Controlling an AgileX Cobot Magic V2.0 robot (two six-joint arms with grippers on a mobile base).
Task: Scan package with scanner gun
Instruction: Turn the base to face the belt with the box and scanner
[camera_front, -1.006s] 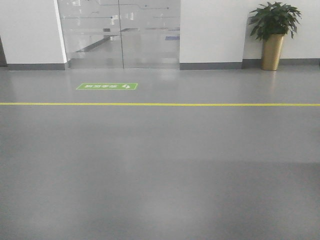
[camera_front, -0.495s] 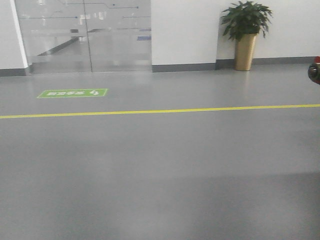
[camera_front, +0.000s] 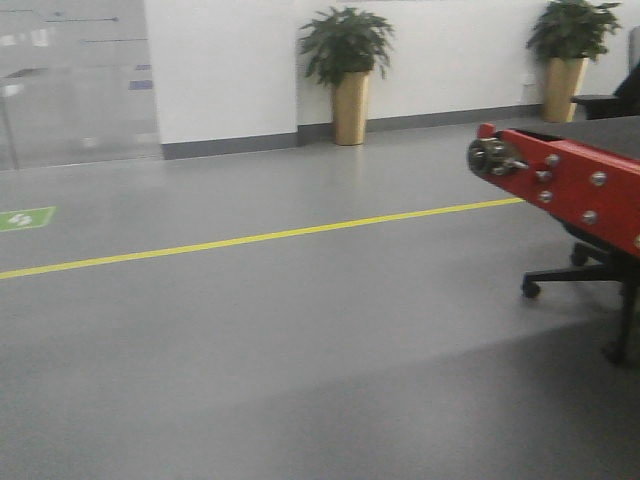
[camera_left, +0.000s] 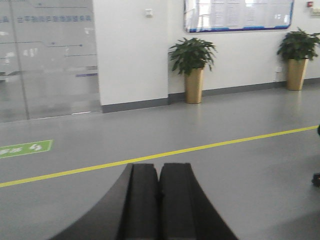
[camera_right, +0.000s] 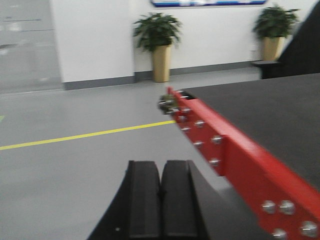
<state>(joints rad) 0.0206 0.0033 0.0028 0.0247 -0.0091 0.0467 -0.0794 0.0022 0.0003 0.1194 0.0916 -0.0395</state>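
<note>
I see grey floor (camera_front: 300, 360), a yellow line (camera_front: 250, 238), a red frame (camera_front: 585, 190), a gold planter (camera_front: 350, 108); my left gripper (camera_left: 160, 171) and right gripper (camera_right: 161, 167) are black.

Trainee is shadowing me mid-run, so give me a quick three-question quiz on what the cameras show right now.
1. True or false: the package shows in one of the views.
2. The left claw is: A) open; B) shut on nothing; C) shut on the scanner gun.
3. What colour is the rail beside the right claw?
Key: 1 false; 2 B; 3 red.
</note>
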